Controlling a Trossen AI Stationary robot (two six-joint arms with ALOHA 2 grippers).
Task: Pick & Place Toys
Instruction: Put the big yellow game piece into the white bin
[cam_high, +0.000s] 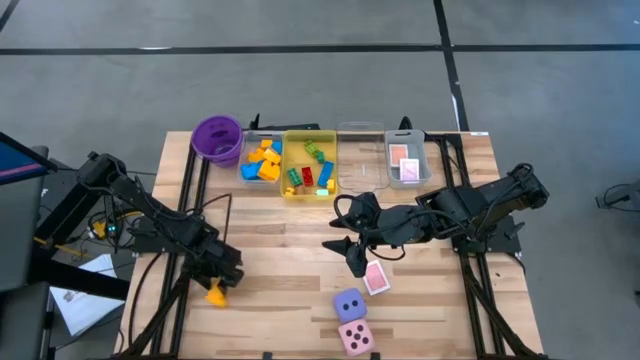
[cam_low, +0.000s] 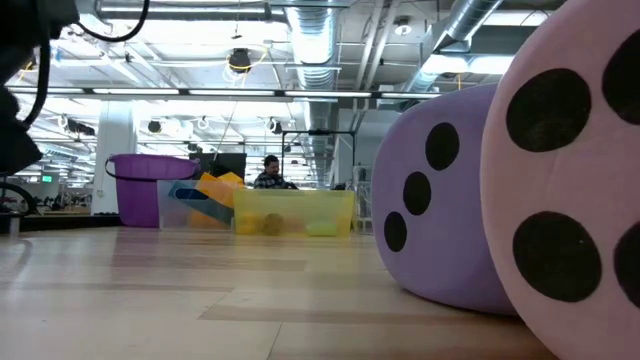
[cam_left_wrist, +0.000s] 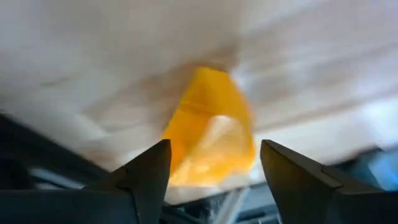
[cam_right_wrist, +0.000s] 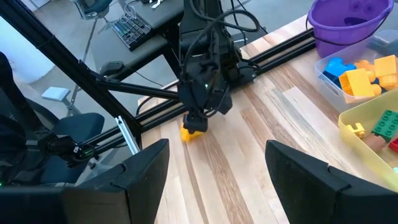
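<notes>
Fingers of my left gripper (cam_left_wrist: 211, 180) stood spread around the yellow brick (cam_high: 216, 294), well apart from the purple cup (cam_high: 217, 138).

You're looking at two matte black, segmented robot arms, a left arm (cam_high: 140, 205) and a right arm (cam_high: 470, 205), each built of blocky links with rounded joint housings. Thin black cables loop loosely off both, most plainly in a curl near the right arm's wrist and along the left arm's forearm. Each arm ends in a pair of dark, flat, wedge-shaped plastic fingers (cam_right_wrist: 146, 171) with squared, slightly bevelled tips. In the right wrist view, the left arm's wrist block shows bundled black wiring
</notes>
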